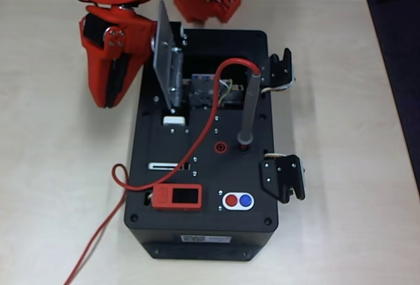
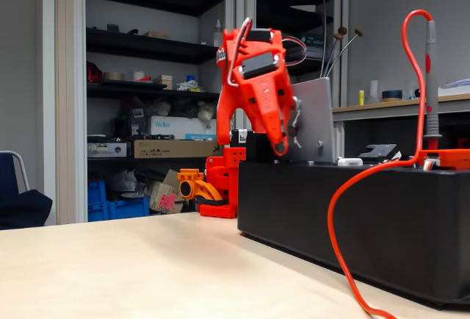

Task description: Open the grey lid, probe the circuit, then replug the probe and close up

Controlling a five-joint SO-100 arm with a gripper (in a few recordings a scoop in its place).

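While the grey lid (image 1: 168,58) stands raised nearly upright near the black box's (image 1: 203,232) far left corner, the compartment beside it lies open, wiring visible in the overhead view. The table (image 1: 59,186) left of the box is bare apart from the looping red cable (image 1: 108,222). The probe (image 1: 249,111) stands plugged upright near the box's right edge; the fixed view shows its height. The red arm hangs steeply down at the lid's left face, the gripper (image 1: 155,43) touching the lid; its fingers are shut and not clamping the plate.
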